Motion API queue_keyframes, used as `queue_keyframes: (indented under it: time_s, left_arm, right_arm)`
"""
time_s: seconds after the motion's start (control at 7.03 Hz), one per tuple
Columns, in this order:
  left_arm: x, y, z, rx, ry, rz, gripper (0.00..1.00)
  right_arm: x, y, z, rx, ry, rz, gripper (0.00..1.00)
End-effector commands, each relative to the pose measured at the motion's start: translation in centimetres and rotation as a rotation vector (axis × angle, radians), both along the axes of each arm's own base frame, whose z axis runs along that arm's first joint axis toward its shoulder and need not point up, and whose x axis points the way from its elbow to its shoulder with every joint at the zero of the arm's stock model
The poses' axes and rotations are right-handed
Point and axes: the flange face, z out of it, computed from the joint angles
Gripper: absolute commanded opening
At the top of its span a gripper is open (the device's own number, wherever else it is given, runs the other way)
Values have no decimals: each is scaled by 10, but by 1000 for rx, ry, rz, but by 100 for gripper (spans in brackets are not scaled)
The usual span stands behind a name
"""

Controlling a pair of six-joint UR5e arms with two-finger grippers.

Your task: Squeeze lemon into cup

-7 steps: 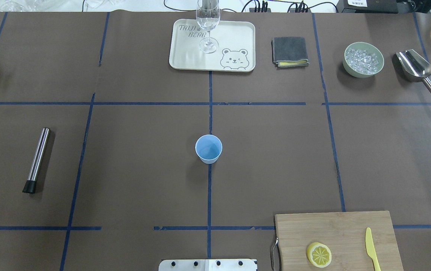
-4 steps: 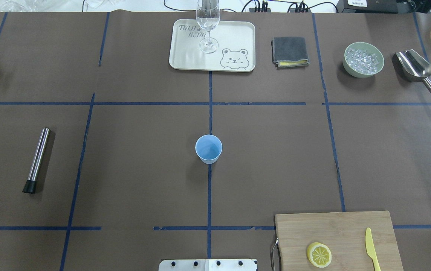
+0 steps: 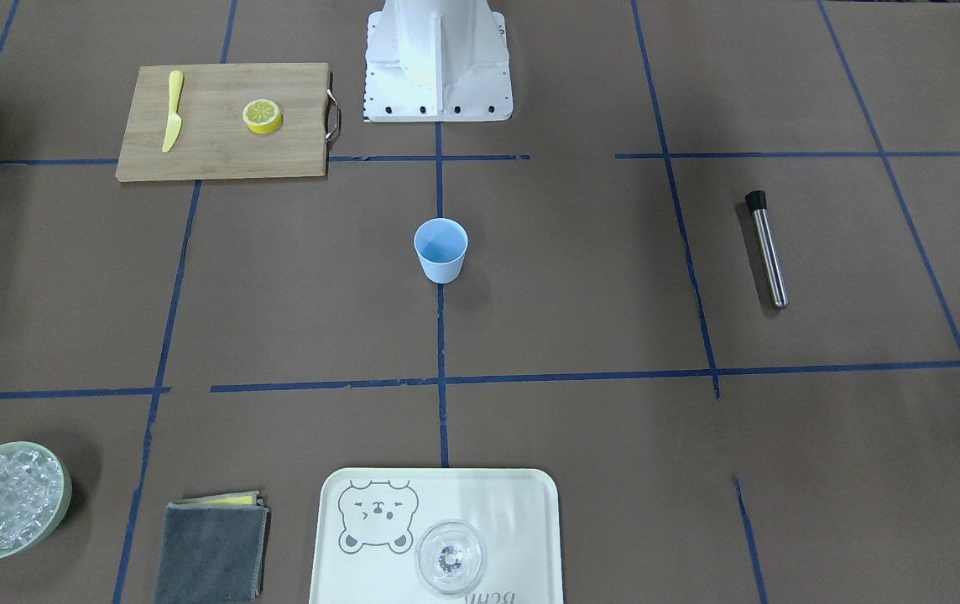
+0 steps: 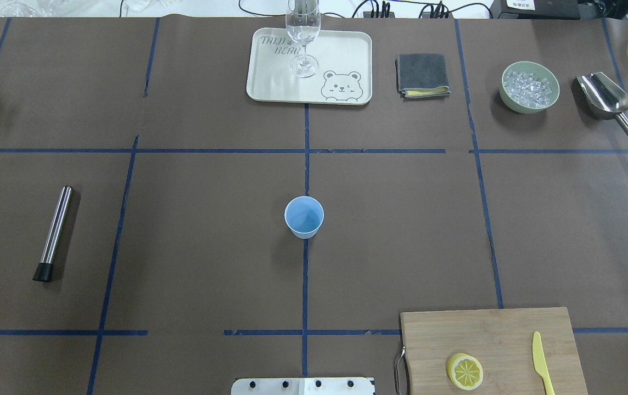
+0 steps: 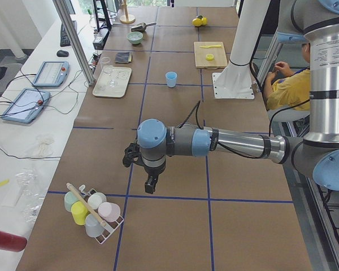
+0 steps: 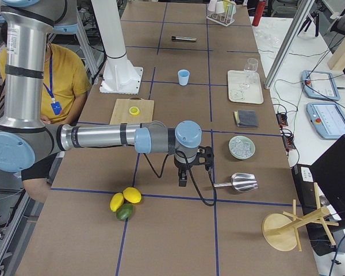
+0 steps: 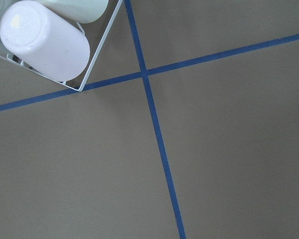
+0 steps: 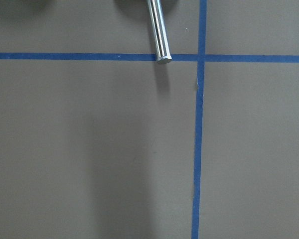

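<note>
Brown-papered table [image 4: 193,258] bore a small light-blue plastic cup [image 4: 303,216]; a thick yellow lemon half [image 4: 464,371] lay well apart from it. How far the left gripper [image 5: 150,185] and right gripper [image 6: 183,180] stood open could not be told, but they held nothing.

Brown paper is covering the long table [image 4: 198,258], and blue tape lines [image 4: 304,285] are dividing it into fields. A white bench [image 5: 3,132] is standing beside it, carrying two tablets [image 5: 50,73].
</note>
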Motion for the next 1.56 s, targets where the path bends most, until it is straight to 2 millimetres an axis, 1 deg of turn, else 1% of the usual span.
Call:
queue_keyframes:
  time_s: [0.0, 0.14, 0.28, 0.43, 0.57, 0.71, 0.85, 1.0, 1.14, 1.28, 1.42]
  left_arm:
    - [0, 0, -3, 14, -7, -1, 100]
    - [-1, 0, -4, 21, -7, -1, 100]
    - [0, -1, -4, 29, -5, 0, 100]
    - [0, -1, -6, 33, -1, -2, 100]
    - [0, 1, -18, 56, 0, -2, 100]
    - [1, 0, -18, 64, 1, 0, 100]
    - [1, -1, -17, 74, 1, -2, 100]
    - [1, -1, -20, 79, 1, -3, 100]
    - [1, -1, -19, 83, 1, 1, 100]
    - [1, -2, -18, 84, 1, 0, 100]
    - [1, -2, -18, 88, 1, 2, 100]
  right_arm:
    - [-43, -1, -18, -34, -5, -5, 100]
    - [-53, 7, -37, -2, -23, 16, 100]
    - [-83, 23, -51, 4, -50, 28, 100]
    - [-111, 40, -57, -4, -87, 54, 100]
    - [-130, 52, -63, -24, -117, 65, 100]
    - [-156, 64, -92, -89, -141, 88, 100]
    - [-180, 93, -126, -121, -141, 86, 100]
    - [-219, 118, -153, -133, -122, 74, 100]
    - [-270, 152, -183, -117, -88, 102, 100]
    - [-291, 176, -202, -107, -99, 85, 100]
    - [-317, 204, -216, -84, -96, 94, 100]
